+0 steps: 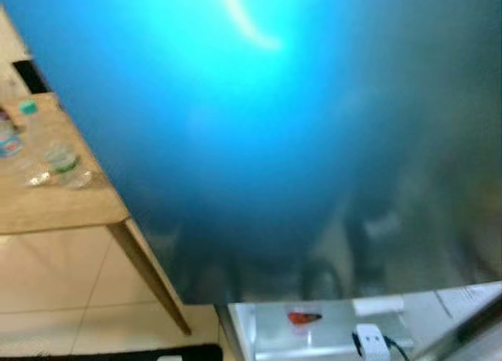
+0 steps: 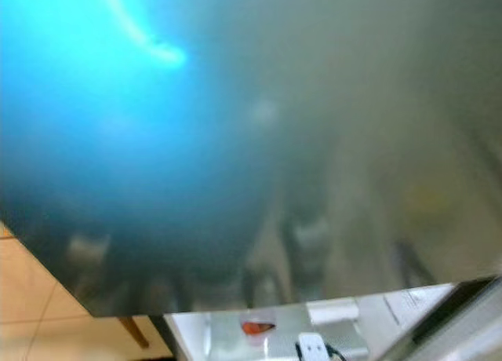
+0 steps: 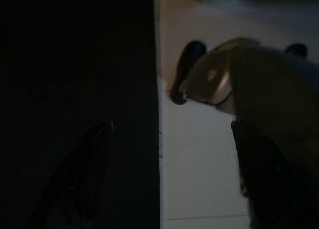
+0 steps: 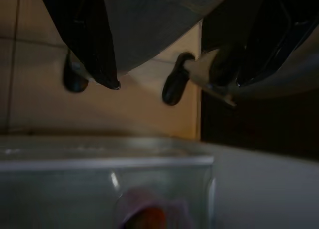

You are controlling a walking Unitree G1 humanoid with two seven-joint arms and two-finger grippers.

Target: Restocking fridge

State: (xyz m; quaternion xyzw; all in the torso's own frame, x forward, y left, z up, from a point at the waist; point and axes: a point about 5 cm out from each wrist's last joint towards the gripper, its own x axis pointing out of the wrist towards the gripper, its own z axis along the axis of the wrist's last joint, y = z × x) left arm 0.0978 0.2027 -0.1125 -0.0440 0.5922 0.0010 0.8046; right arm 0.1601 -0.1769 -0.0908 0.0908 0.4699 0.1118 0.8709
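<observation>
A glossy fridge door stands very close in front of me, blurred and reflecting bright blue light. Below its lower edge sits a clear plastic bin with a red item inside. My right gripper hangs open in front of this clear bin, over the floor, holding nothing. My left gripper hangs open in the dark beside a black surface, with pale floor tiles beyond it.
A wooden table stands to my left with a clear bottle and other small bottles on it. A white part of my right arm with a black cable is higher than the bin. Tiled floor shows under the table.
</observation>
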